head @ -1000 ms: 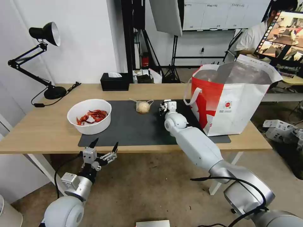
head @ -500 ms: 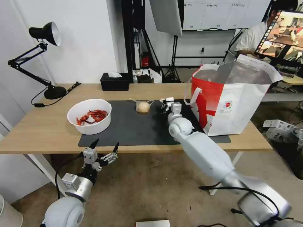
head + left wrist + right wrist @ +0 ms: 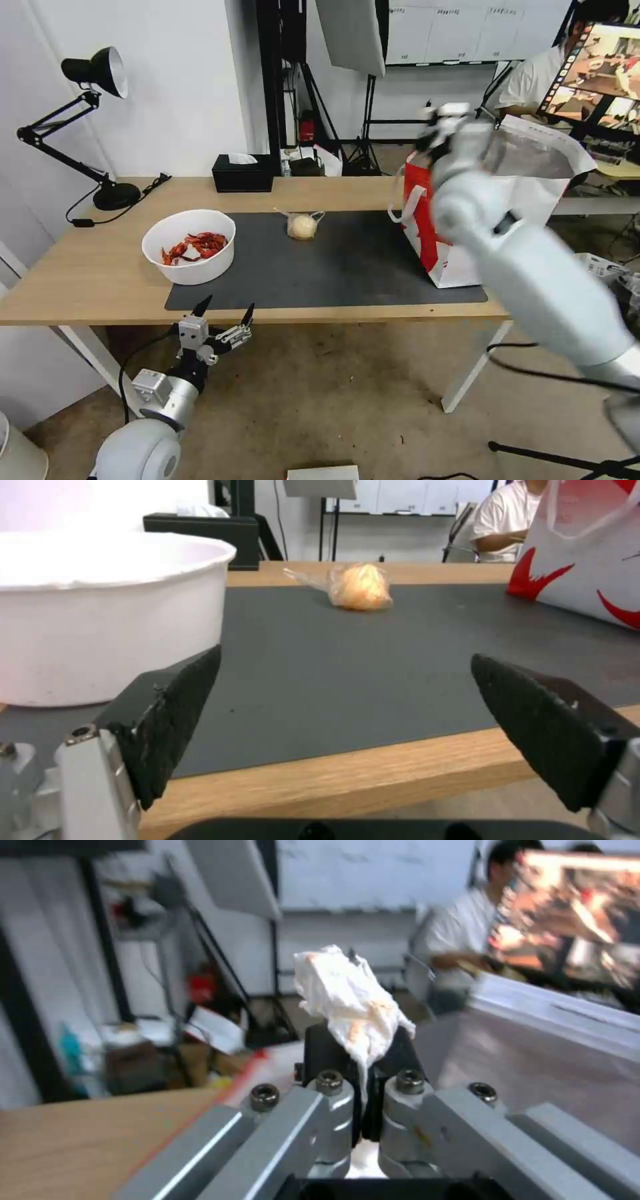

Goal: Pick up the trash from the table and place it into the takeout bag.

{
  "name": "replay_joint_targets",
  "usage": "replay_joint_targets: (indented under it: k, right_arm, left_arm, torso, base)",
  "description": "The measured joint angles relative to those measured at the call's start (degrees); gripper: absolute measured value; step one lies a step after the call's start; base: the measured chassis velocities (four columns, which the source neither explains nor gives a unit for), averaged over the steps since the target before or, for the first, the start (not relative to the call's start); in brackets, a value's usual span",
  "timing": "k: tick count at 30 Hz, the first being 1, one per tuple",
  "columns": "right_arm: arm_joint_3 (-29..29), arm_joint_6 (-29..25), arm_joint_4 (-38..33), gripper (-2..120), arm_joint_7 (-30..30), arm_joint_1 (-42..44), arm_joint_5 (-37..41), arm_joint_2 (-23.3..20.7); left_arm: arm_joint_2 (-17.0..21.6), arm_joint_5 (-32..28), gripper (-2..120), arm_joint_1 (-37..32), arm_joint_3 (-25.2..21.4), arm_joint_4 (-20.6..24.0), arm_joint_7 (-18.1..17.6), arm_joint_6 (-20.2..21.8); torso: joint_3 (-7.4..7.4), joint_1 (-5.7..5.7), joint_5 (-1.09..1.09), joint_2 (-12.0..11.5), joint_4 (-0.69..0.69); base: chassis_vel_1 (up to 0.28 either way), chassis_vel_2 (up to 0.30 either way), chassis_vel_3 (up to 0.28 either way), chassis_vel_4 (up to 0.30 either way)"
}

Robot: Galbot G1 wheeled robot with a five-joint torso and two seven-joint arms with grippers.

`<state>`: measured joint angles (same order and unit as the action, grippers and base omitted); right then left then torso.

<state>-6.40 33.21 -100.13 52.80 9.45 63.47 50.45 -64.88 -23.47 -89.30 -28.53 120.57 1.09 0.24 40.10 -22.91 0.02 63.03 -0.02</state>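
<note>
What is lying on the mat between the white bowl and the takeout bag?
In the head view, the clear bag with beige ball lies between the white bowl and takeout bag; otherwise bare mat.

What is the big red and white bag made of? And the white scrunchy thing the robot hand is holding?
The takeout bag looks like smooth coated fabric or plastic sheet, with shiny silver foil lining inside; which one is hard to tell. The crumpled tissue in the right hand looks like soft thin paper, wrinkled, with orange stains.

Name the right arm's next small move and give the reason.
Probably carry the right gripper a little farther over the takeout bag opening, then release. It is shut on the crumpled tissue and raised at the bag's near rim, with the foil lining just beyond it.
</note>
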Motion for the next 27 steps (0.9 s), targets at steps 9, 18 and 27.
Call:
replay_joint_targets:
  k: [9,18,27]
  right_arm:
    - [-1.3,2.5,3.3,0,4.8,-2.2,12.9,-1.5]
    - [-2.0,2.6,4.0,31,4.8,-3.3,15.4,-1.2]
    - [-2.4,4.3,4.4,64,4.3,-3.5,13.9,0.1]
  left_arm:
    - [0.2,0.0,100,0.0,0.0,0.8,0.0,-0.1]
    - [0.7,-0.1,100,0.0,-0.5,0.8,0.1,-0.8]
    - [0.2,-0.1,100,-0.1,-0.4,0.2,0.3,-0.9]
  torso:
    - [0.01,-0.01,0.0,0.0,0.02]
    - [0.0,-0.01,-0.02,0.0,0.02]
    - [0.0,-0.01,-0.02,0.0,0.02]
  base:
    - [0.0,0.0,0.0,0.0]
    - [0.0,0.0,0.0,0.0]
    - [0.0,0.0,0.0,0.0]
